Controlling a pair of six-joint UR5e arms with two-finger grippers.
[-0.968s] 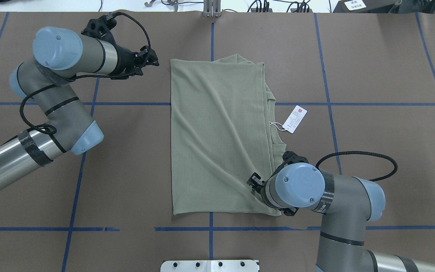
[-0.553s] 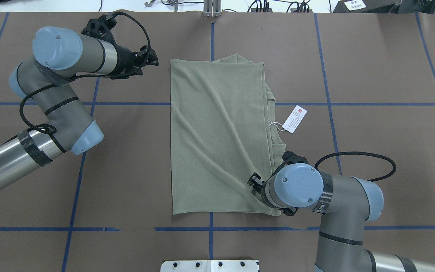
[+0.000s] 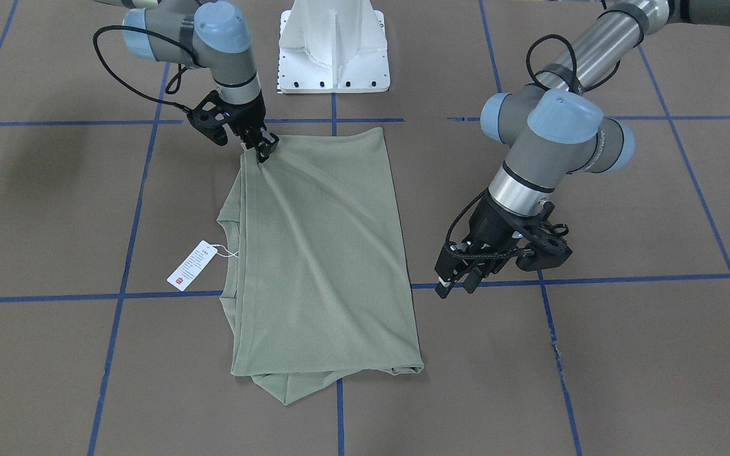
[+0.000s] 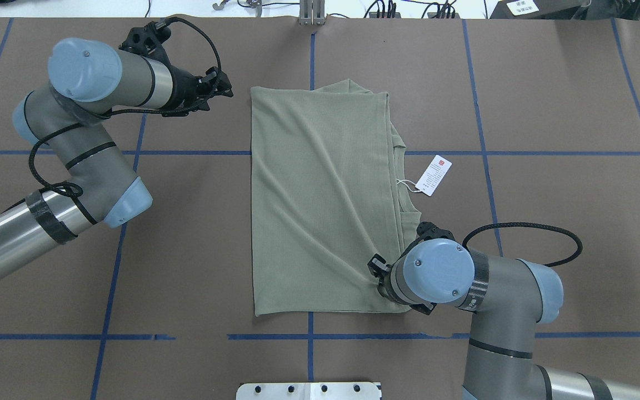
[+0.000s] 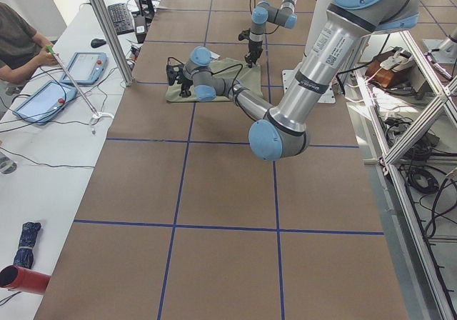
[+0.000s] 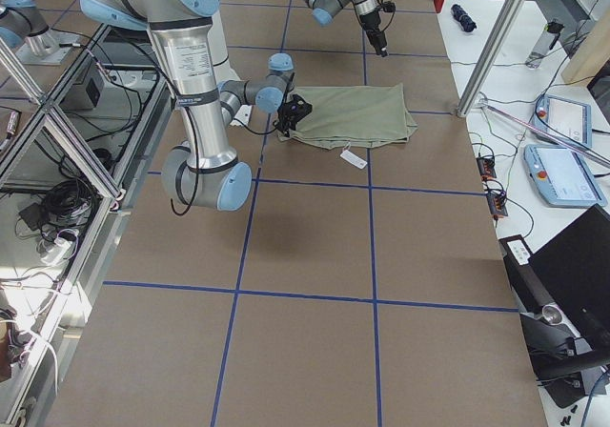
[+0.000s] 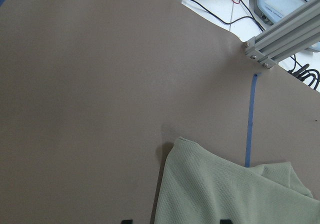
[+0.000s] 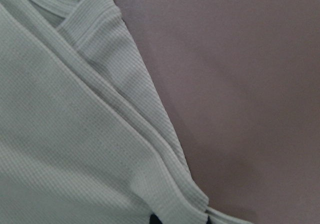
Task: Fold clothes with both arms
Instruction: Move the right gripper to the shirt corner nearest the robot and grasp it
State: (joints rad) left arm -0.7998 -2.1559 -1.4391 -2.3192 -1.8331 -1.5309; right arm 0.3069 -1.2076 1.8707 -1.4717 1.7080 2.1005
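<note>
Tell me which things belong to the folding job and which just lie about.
Job: sage-green long-sleeve shirt with white hang tag; right black two-finger tool, closing on its corner; left black two-finger tool, open.
Lying about: white pedestal base; red cylinder.

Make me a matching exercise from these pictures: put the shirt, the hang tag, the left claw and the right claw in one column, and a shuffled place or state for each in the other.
Column one
1. shirt
2. hang tag
3. left claw
4. right claw

Column two
A. open, hovering off the cloth
B. white, lying on the table
C. closing on a corner of the cloth
D. green, folded, spread flat

Pairs: 1-D, 2-B, 3-A, 4-C
</note>
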